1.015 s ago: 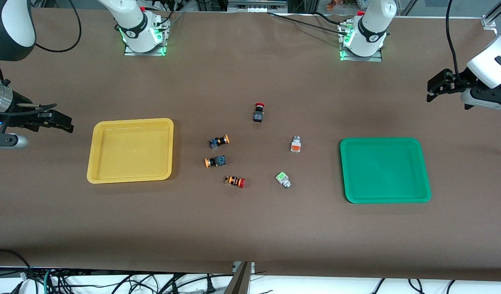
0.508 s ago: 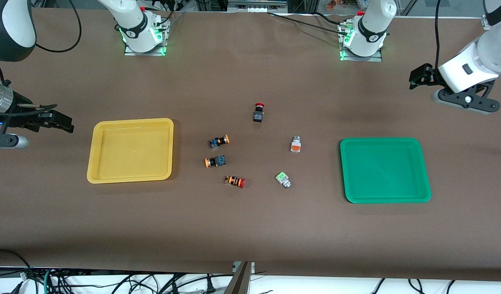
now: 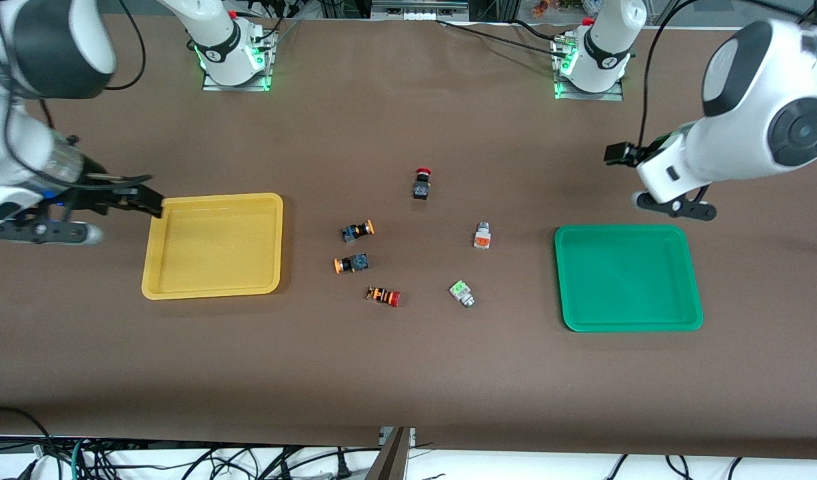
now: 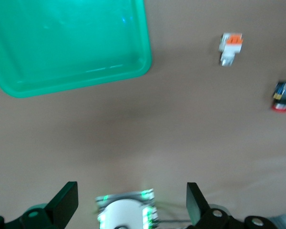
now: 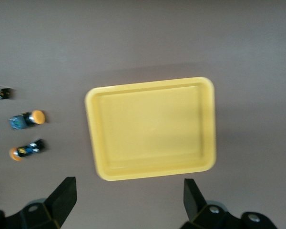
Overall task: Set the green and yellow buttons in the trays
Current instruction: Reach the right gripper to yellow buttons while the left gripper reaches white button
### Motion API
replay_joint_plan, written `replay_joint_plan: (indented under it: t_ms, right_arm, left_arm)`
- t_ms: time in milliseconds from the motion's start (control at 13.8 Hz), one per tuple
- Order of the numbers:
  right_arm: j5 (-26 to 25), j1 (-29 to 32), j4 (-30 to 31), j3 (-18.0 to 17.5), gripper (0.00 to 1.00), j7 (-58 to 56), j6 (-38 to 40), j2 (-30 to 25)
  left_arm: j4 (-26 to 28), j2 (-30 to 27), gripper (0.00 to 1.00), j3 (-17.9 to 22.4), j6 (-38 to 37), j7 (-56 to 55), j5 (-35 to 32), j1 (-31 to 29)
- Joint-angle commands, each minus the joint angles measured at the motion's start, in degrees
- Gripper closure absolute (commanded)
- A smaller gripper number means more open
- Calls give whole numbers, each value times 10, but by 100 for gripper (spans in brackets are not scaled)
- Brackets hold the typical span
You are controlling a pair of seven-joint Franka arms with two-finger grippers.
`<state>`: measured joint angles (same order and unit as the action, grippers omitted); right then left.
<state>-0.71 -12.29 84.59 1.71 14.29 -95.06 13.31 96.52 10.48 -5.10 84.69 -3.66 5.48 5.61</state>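
Observation:
The yellow tray (image 3: 212, 293) and green tray (image 3: 628, 328) lie empty. Between them lie two black buttons with yellow-orange caps (image 3: 357, 231) (image 3: 351, 263), a white orange-faced button (image 3: 482, 237) and a white green-faced button (image 3: 461, 292). My right gripper (image 3: 142, 198) is open and empty over the yellow tray's outer corner. Its wrist view shows the tray (image 5: 150, 81) and both yellow-capped buttons (image 5: 28, 119) (image 5: 25, 150). My left gripper (image 3: 622, 153) is open and empty over bare table by the green tray. Its wrist view shows that tray (image 4: 71, 83) and the orange-faced button (image 4: 230, 47).
A black switch with a red mushroom cap (image 3: 421, 183) lies toward the robots' bases from the buttons. An orange-striped switch with a red cap (image 3: 382, 296) lies near the lower yellow-capped button. The left arm's base (image 4: 126, 212) shows between the left fingers.
Both arms have swung in from the table's ends. The right gripper has reached the yellow tray's corner. The left gripper has come to the table beside the green tray. The buttons have not moved.

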Motion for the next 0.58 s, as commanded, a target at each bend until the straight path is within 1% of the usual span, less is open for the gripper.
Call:
replay_joint_plan:
  t_ms: [0,218,363,508]
  right_arm:
    - [-13,-63,-3,2,1,96,-35,27]
    - [-10,-120,-3,2,1,200,-96,73]
    - [-6,-145,-3,2,1,271,-143,106]
    - [-4,-164,-4,2,1,332,-200,150]
  left_arm:
    - [-5,45,0,-15,55,-91,12,37]
    - [-3,98,0,-15,128,-164,12,81]
    - [-2,124,0,-15,169,-180,12,96]
    - [7,147,0,-15,215,-194,11,119]
